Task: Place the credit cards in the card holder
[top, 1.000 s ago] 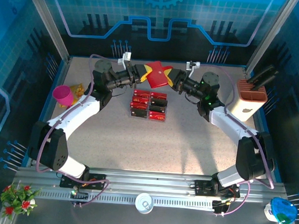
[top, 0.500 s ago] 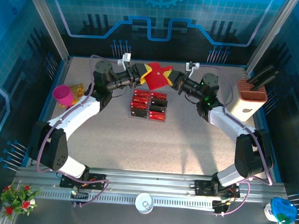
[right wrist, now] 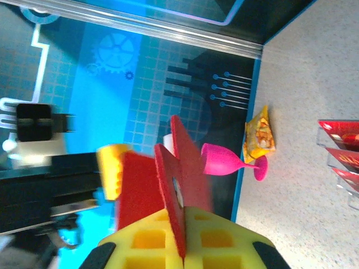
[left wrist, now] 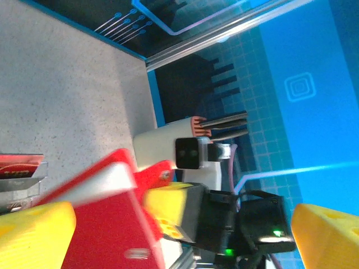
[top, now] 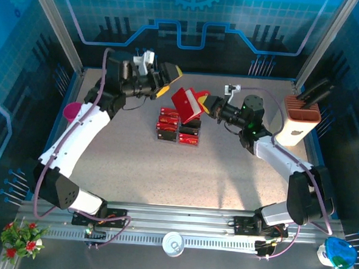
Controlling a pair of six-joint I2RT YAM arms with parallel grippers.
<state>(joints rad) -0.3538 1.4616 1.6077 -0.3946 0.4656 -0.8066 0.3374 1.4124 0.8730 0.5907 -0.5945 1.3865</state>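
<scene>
Hard to make out the pink cup (top: pixel 70 111), half hidden behind the left arm. Left hand (top: pixel 168 80) spread wide, drawn back from the card holder (top: pixel 186 102) it gripped a second ago. Holder now pinched by the right hand (top: pixel 204 103) alone, tilted over the credit cards (top: pixel 179 126), blurred at both wrists.

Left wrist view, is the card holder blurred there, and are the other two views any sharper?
Left wrist: the card holder is motion-smeared, its edges soft. Right wrist: its near edge is fairly crisp, but the dark shapes at left are streaked. Top: sharp throughout, soft shadows on the table.
</scene>
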